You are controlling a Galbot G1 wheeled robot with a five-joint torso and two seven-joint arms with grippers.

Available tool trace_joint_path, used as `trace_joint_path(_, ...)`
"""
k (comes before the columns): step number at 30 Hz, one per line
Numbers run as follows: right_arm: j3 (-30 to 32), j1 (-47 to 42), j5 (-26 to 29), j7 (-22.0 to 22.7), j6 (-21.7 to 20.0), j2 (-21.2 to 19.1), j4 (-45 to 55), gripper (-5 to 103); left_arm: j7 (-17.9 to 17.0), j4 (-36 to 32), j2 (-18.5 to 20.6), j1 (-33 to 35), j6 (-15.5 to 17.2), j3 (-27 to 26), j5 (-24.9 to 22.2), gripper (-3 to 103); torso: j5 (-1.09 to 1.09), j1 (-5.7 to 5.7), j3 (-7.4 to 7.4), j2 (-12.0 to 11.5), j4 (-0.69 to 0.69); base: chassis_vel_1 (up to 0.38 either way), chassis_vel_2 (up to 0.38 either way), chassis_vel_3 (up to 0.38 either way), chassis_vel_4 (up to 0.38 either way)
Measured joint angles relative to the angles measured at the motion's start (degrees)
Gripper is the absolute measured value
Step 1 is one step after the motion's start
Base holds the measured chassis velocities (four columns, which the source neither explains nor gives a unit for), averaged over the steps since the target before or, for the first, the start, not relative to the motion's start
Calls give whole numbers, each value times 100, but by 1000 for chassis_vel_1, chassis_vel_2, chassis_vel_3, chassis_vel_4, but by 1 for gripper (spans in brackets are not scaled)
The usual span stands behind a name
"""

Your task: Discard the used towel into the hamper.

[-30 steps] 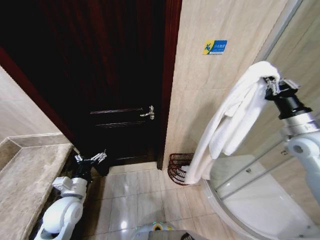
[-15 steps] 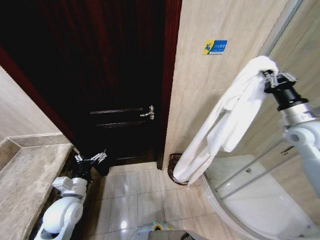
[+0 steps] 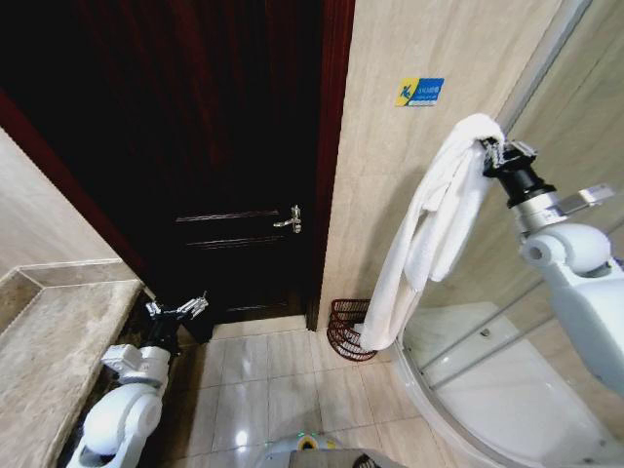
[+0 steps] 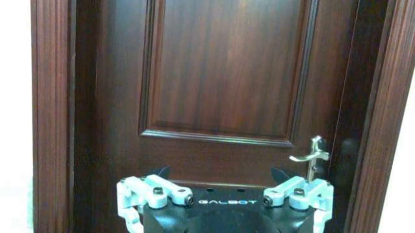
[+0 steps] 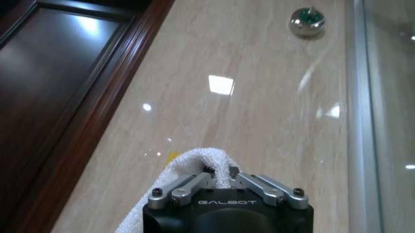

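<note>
Towel [image 3: 429, 229] hangs from my right gripper [image 3: 494, 151], jaws clenched on its top fold, its tail dangling below over the hamper [image 3: 351, 330]. I'd centre the tail above the rim before letting go. Left gripper [image 3: 178, 312] waits low, spread.

The towel [image 3: 429, 229] hanging from the right pincer [image 3: 494, 151] covers the hamper's [image 3: 347, 330] far side; in the right wrist view, its folds sit between the fingertips, and the picture's edge cuts its trailing length.
</note>
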Motion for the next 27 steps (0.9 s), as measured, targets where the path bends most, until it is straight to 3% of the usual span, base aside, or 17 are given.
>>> trace_joint_path(17, -368, 880, 433, 11, -36, -265, -457, 4, 0, 0, 0, 0, 0, 0, 0, 100, 0, 0, 0, 0, 0, 0, 0, 0, 0)
trace_joint_path(27, -1554, 2419, 474, -10, -61, -148, -1089, 4, 2, 0, 0, 0, 0, 1, 0, 100, -4, 0, 0, 0, 2, 0, 0, 0, 0)
